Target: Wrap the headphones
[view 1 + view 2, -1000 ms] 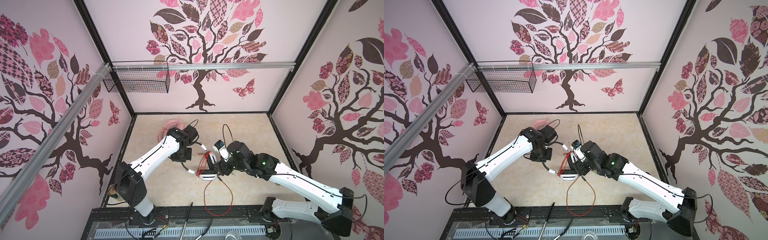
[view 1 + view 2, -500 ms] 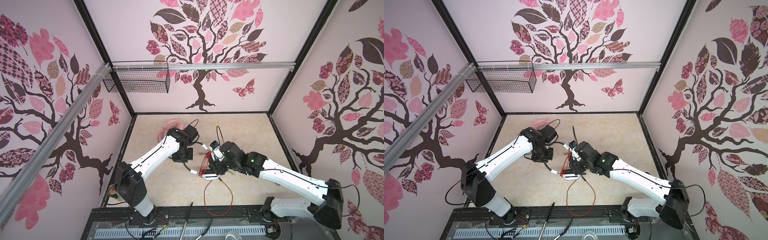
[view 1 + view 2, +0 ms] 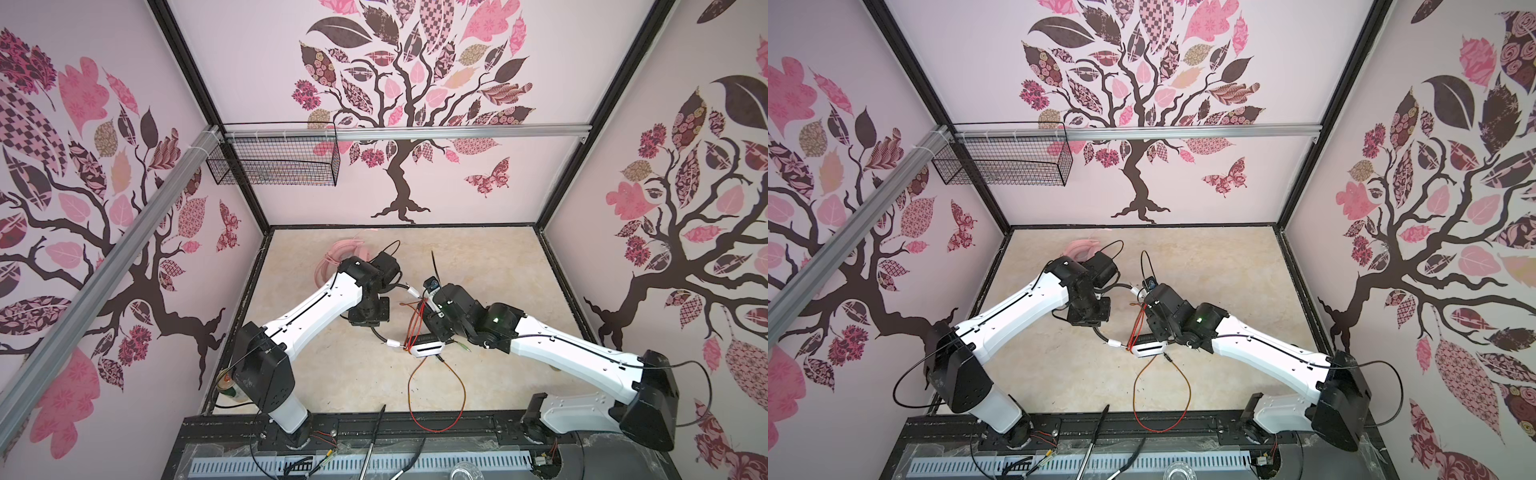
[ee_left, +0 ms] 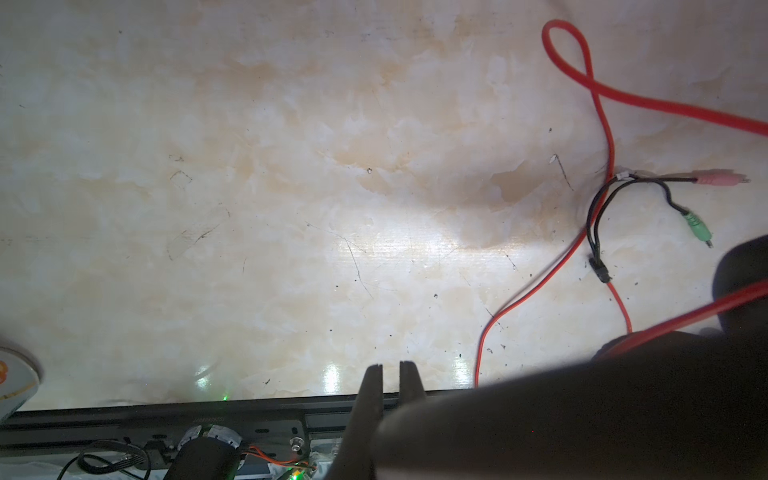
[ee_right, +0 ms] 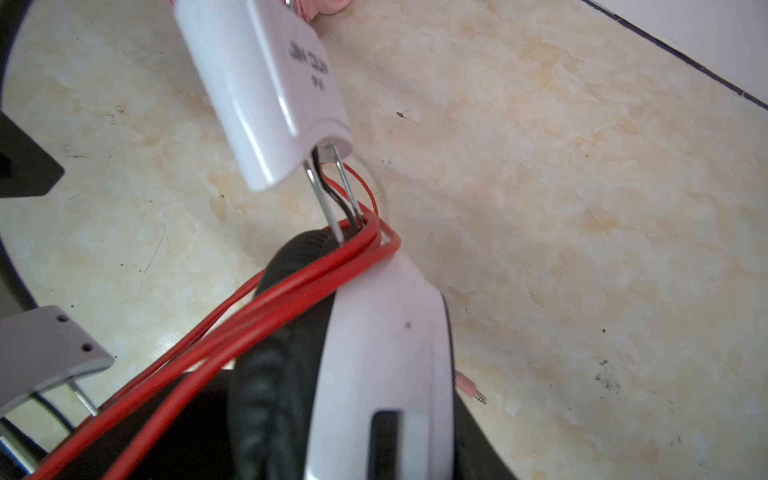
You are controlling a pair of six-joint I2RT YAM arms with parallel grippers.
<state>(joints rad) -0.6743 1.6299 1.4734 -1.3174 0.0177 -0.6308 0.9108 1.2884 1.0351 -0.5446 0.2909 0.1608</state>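
**A:** Where are the headphones?

**B:** The white-and-black headset (image 3: 428,351) (image 3: 1148,351) lies in the middle of the beige marbled table (image 3: 498,270), between the two arms. In both top views its black headband (image 3: 379,336) curves left toward the wrist of the left arm (image 3: 316,307). A white earcup (image 5: 382,332) sits on the near side, under the right gripper (image 3: 434,332). The pale pink headset (image 3: 340,259) (image 3: 1079,249) lies farther back and to the left, partly hidden behind the left arm.

**A:** And the cord?

**B:** The right wrist view shows several strands of the orange-red cord (image 5: 299,291) running together over the top of the earcup. They pass beside two metal rods (image 5: 321,197) that rise into a white slider (image 5: 266,91). The rest lies loose in a long loop on the table, reaching toward the near edge. Its end splits into thin black leads. A pink plug (image 4: 715,179) and a green plug (image 4: 696,226) lie on the table near each other, not touching.

**A:** What are the grippers doing?

**B:** The two dark fingertips of the left gripper (image 4: 390,372) stand almost together, closed, above bare table. A dark blurred shape sits right beside them, and I cannot tell whether anything is pinched. The right gripper is close against the earcup, but its fingers show in no view. I cannot tell whether its jaws are apart or gripping.
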